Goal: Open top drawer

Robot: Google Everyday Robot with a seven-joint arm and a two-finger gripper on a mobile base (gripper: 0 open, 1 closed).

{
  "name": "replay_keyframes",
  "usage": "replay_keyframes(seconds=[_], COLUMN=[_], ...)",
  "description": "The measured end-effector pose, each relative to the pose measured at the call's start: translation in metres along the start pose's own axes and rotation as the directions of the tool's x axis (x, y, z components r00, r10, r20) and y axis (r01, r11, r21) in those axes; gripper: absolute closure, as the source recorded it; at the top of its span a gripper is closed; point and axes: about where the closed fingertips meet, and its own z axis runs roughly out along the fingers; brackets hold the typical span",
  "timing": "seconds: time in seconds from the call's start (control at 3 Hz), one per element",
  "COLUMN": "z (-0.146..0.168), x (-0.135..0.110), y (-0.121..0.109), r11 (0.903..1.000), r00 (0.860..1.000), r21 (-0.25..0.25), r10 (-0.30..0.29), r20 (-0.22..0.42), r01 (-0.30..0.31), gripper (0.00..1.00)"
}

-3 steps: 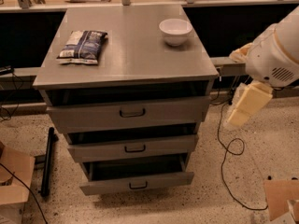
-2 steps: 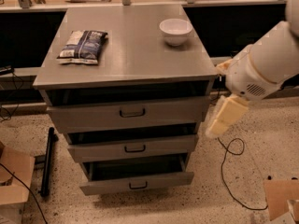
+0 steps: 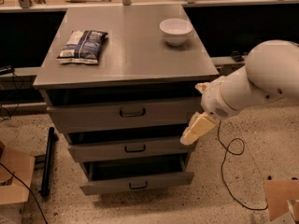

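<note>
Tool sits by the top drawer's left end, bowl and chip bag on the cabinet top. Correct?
No. Camera view shows the tool by the top drawer's right end, not the left. Bowl and chip bag are on the cabinet top.

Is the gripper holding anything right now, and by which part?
Nothing is held. The gripper sits by the right end of the top drawer, well clear of its black handle.

Arm (image 3: pixel 264 76): white, thick, entering from the view's right edge, sloping down toward centre.
Wrist (image 3: pixel 218 102): bent downward.
Gripper (image 3: pixel 198 129): cream-coloured, below the wrist, angled down and toward the view's left, carrying nothing visible.
</note>
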Motion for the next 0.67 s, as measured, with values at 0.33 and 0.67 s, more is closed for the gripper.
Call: replay_keyframes(seconds=[0.33,0.67], z=[0.001,0.034], x=[-0.002,0.000], y=[-0.005,-0.007], r11=[0.9998,1.0000], r00=[1.000,1.000], r21=[0.018,0.006], r10=[0.000,-0.004], r20=[0.010,0.000], r01=[0.000,0.004], gripper=[0.00,0.00])
